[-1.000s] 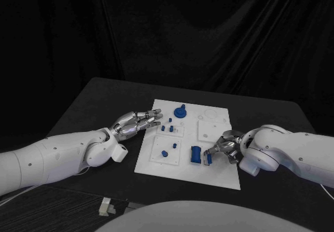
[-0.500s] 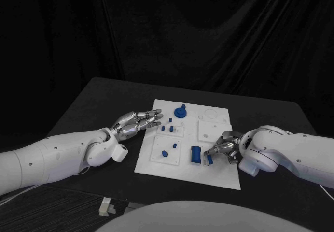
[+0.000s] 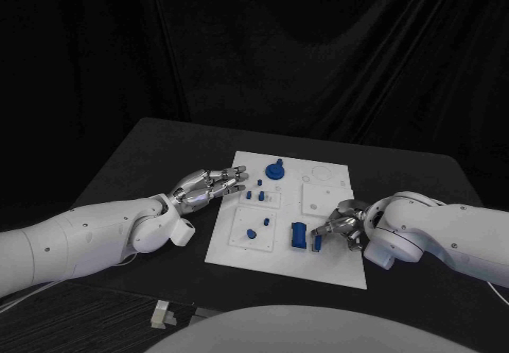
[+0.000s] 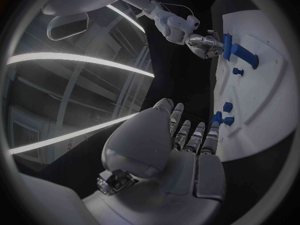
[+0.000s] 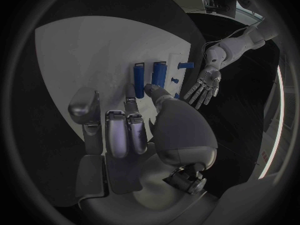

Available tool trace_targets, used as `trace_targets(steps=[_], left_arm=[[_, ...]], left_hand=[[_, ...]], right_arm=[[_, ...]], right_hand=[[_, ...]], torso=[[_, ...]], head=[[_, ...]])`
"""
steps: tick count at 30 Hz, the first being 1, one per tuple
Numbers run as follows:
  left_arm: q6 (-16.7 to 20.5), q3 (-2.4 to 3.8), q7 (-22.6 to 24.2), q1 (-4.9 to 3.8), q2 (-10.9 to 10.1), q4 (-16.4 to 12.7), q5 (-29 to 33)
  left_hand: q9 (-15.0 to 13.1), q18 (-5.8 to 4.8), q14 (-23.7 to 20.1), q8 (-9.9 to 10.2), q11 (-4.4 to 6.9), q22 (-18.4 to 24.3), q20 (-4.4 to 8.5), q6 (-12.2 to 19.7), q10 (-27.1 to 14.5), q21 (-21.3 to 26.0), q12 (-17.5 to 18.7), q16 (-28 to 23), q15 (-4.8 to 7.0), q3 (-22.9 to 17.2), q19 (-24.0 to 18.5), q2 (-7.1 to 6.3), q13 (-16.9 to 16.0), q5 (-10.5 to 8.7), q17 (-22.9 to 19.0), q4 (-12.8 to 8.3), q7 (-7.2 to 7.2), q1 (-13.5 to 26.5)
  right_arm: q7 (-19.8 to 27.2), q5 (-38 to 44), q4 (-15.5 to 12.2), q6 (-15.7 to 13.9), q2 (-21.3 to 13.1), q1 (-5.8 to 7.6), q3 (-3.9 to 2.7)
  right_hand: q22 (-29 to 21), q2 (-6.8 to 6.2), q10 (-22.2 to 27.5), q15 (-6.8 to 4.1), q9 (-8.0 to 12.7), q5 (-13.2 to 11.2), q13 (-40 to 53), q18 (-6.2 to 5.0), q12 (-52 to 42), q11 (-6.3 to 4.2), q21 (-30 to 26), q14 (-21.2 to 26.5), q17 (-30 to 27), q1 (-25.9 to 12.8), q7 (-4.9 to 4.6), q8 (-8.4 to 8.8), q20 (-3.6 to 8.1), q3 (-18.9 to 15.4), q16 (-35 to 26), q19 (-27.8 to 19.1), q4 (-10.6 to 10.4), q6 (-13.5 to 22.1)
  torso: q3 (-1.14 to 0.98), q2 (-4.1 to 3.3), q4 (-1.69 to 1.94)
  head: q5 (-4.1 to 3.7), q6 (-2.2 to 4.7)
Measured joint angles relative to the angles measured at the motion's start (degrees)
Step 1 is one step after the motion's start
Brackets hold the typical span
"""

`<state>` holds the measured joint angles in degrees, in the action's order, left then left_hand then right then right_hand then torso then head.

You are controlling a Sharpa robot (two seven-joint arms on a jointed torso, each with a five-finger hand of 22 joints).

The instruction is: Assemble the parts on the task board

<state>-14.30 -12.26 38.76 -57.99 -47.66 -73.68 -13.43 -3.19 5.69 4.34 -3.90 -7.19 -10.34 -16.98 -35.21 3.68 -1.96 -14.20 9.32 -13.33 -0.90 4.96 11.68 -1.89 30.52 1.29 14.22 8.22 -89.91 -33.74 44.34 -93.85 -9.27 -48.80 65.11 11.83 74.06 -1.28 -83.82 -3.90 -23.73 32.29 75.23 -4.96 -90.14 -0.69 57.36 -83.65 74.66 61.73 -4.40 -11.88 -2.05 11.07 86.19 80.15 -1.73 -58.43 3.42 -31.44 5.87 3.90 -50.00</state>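
Note:
The white task board (image 3: pixel 331 259) lies in the middle of the table. A blue round part with a handle (image 3: pixel 275 172) stands at its far end, and small blue pegs (image 3: pixel 254 195) stand near its left edge. Two blue bars (image 3: pixel 299 235) are side by side near its front. My right hand (image 3: pixel 341 224) is held above the board just right of them. In the right wrist view its thumb and index finger pinch the near end of the thinner bar. My left hand (image 3: pixel 207 187) hovers at the left edge, fingers stretched toward the pegs (image 4: pixel 226 106), holding nothing.
A raised white square (image 3: pixel 324 197) sits on the board's right half, above my right hand. A small white object (image 3: pixel 161 312) lies by the table's front left corner. Bare black table surrounds the board on all sides.

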Motion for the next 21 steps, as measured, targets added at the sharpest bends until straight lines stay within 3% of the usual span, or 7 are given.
trace_targets(steps=[7, 16, 17, 21], left_arm=[[-0.1, 0.00, 0.0, 0.03, 0.1, 0.1, 0.0], [-0.3, 0.00, -0.1, 0.09, 0.1, 0.1, 0.0], [-0.3, 0.00, -0.2, 0.11, 0.2, 0.1, 0.0], [-0.4, 0.00, -0.2, 0.18, 0.2, 0.2, 0.0]], left_hand=[[0.0, 0.00, 0.0, 0.0, 0.00, 0.0, 0.00, 0.0, 0.0, 0.0, 0.0, 0.0, 0.00, 0.0, 0.0, 0.00, 0.0, 0.00, 0.0, 0.0, 0.00, 0.0], [0.0, 0.00, 0.0, 0.0, 0.00, 0.0, 0.00, 0.0, 0.0, 0.0, 0.0, 0.0, 0.00, 0.0, 0.0, 0.00, 0.0, 0.00, 0.0, 0.0, 0.00, 0.0], [0.0, 0.00, 0.0, 0.0, 0.00, 0.0, 0.00, 0.0, 0.0, 0.0, 0.0, 0.0, 0.00, 0.0, 0.0, 0.00, 0.0, 0.00, 0.0, 0.0, 0.00, 0.0], [0.0, 0.00, 0.0, 0.0, 0.00, 0.0, 0.00, 0.0, 0.0, 0.0, 0.0, 0.0, 0.00, 0.0, 0.0, 0.00, 0.0, 0.00, 0.0, 0.0, 0.00, 0.0]], right_arm=[[-0.1, 0.1, 0.1, 0.2, 0.1, -0.01, 0.01], [-0.1, 0.1, 0.2, 0.4, 0.2, -0.02, 0.01], [-0.1, 0.1, 0.2, 0.4, 0.2, -0.02, 0.01], [-0.2, 0.1, 0.2, 0.5, 0.2, -0.02, 0.00]], right_hand=[[0.0, 0.61, 0.0, 0.00, 0.0, 0.0, 0.0, 0.00, 0.0, 0.00, 0.0, 0.0, 0.0, -0.6, 0.00, -0.54, 0.00, 0.5, 0.0, 0.0, -0.6, 0.0], [0.0, 0.60, 0.0, -0.01, 0.0, -5.1, 0.0, 0.00, 0.0, -0.01, 0.0, 0.0, 0.0, -0.6, 0.21, -0.55, 0.01, 0.5, 0.0, 0.0, -0.6, 0.2], [0.0, -0.39, 0.0, -0.01, 0.0, -6.4, 0.0, 0.00, 0.0, 0.00, 0.0, 0.0, 0.0, -1.6, 0.20, -0.81, 0.01, 0.5, 0.0, 0.0, -0.6, 0.2], [0.0, -0.59, 0.0, -0.01, 0.0, -9.3, 0.0, 0.00, 0.0, 0.00, 0.0, 0.0, 0.0, -1.8, 0.20, -0.82, 0.01, -0.3, 0.0, 0.0, -1.4, 0.2]], torso=[[0.00, 0.00, -0.01], [-0.01, 0.00, -0.01], [-0.01, 0.00, -0.01], [0.00, 0.00, -0.01]], head=[[0.00, 0.00], [0.00, 0.00], [0.00, 0.00], [-0.03, 0.00]])
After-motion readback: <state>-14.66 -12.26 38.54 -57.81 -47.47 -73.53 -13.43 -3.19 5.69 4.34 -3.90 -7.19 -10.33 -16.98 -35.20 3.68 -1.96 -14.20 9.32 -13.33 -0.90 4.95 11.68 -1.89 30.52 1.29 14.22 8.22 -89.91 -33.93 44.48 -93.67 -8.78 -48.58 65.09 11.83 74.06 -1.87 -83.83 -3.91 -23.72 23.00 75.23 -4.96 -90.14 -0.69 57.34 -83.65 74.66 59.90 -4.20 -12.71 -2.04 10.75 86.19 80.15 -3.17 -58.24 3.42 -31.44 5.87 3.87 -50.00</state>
